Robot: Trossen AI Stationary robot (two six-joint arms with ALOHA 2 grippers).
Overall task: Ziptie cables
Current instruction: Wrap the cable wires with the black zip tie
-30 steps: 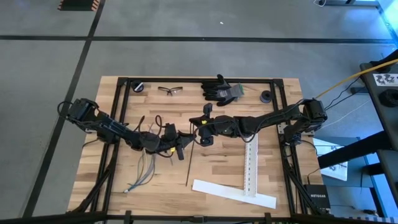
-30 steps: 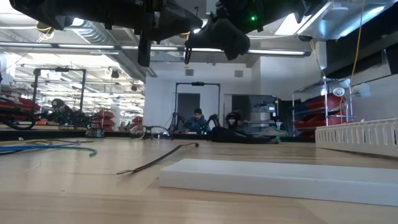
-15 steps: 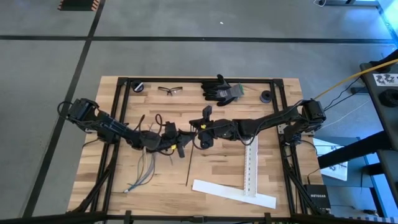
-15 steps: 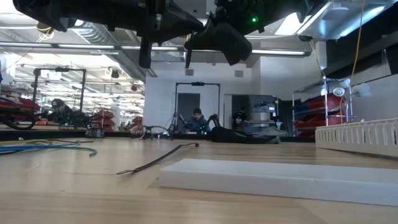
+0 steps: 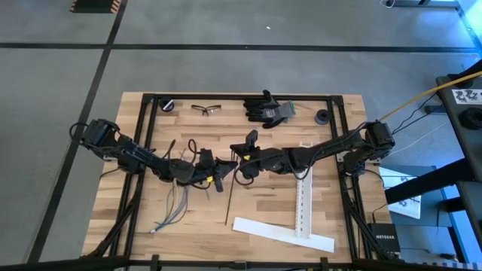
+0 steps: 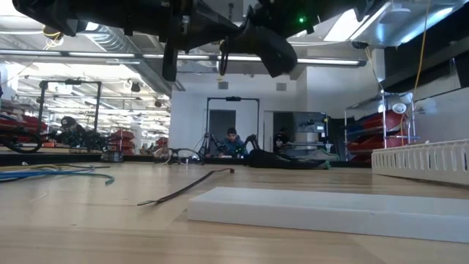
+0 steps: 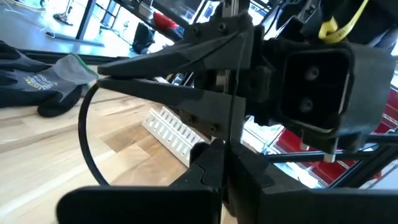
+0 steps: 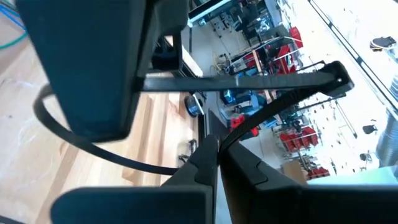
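A black ziptie point(image 8: 62, 127) hangs bent into a loop above the table's middle, between my two grippers. My left gripper point(image 5: 220, 175) comes from the left and is shut on it; my right gripper point(image 5: 239, 165) comes from the right, almost meets it, and is shut on the same ziptie. A second ziptie point(image 5: 228, 199) lies straight on the wood just nearer the front edge. The cables point(image 5: 175, 203), thin pale wires, lie loose on the table under the left arm, with no gripper touching them. My left gripper pinches the ziptie's strap point(image 7: 232, 118) between its shut fingers, coming roughly level from the table's left. The strap runs straight past the fingertips, and the loop point(image 7: 83, 134) bows out beside them, clear of the table. My right gripper pinches the ziptie point(image 8: 231, 138) between its shut fingertips, coming from the table's right and slanting slightly down. From there one stretch runs to the ziptie's head point(image 8: 337, 71), and the other curves round as the loop. All of it hangs clear of the table.
Two white strips, one perforated, lie at the front right. Black gloves point(image 5: 267, 108), safety glasses point(image 5: 206, 110) and two small black round parts point(image 5: 166, 104) point(image 5: 322, 116) sit along the far edge. A black frame point(image 5: 153, 135) borders the table.
My right gripper has rolled about its own axis while staying close to the left gripper. The ziptie between the two grippers has bowed into a rounder loop. My left gripper has kept still.
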